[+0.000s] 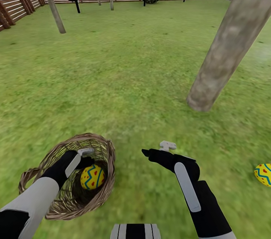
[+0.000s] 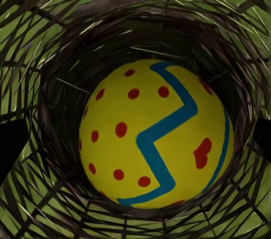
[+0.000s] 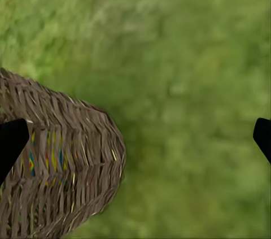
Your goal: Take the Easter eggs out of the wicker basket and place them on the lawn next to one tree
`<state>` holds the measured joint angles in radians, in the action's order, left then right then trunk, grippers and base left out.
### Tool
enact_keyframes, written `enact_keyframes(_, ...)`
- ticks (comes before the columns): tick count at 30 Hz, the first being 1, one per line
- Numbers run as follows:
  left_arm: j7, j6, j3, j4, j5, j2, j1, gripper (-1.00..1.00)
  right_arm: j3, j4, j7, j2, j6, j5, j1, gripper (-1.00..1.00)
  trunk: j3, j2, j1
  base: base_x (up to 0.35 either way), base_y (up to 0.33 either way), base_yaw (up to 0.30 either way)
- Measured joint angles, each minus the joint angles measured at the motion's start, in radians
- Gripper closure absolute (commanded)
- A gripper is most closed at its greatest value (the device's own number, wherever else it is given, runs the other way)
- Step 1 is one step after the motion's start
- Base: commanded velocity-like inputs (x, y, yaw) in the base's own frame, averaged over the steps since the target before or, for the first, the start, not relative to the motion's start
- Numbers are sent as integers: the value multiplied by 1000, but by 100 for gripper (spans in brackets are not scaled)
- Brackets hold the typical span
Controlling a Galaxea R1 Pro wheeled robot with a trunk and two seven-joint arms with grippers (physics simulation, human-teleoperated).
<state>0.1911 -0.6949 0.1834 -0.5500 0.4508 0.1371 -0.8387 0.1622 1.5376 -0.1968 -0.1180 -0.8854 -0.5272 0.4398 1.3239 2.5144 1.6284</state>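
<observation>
Task looks partway done. One Easter egg [image 1: 92, 177] sits at the bottom of the wicker basket [image 1: 101, 144], and the left wrist view gives it close up [image 2: 155, 137], ringed by the basket's woven wall [image 2: 51, 35]. No other egg can be made out in the basket, as far as the views show. A 2nd egg [image 1: 264, 174] lies on the lawn [image 1: 128, 80] on the far side of the right arm from the basket, nearer the robot than the thick tree trunk [image 1: 226, 50] and some way from its base; whether that counts as "next to" is a judgement call. The 3rd egg can't be accounted for.

Left pincer [image 1: 85, 157] is inside the basket, just over the egg. Fingers look spread to either side of it, not closed on it yet. Right pincer [image 1: 160, 149] hovers over bare grass beside the basket, fingers wide apart, holding nothing; its wrist view has the basket's outer wall [image 3: 62, 177] alongside.

Left to do, prob.: grip the basket egg, lift it out, set it by the same trunk.
</observation>
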Motion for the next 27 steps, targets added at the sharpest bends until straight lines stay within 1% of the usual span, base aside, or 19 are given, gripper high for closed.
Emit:
enact_keyframes(18,-1,9,0,-3,0,1,1,-100,0,0,0,0,0,1,0,-100,0,0,0,6,0,0)
enact_keyframes(24,-1,14,-1,-4,0,0,0,-100,0,0,0,0,0,0,0,-100,23,1,3,0,0,0)
enact_keyframes(27,-2,16,0,-4,0,0,-1,-100,0,0,0,0,0,0,0,-100,23,1,3,0,0,0)
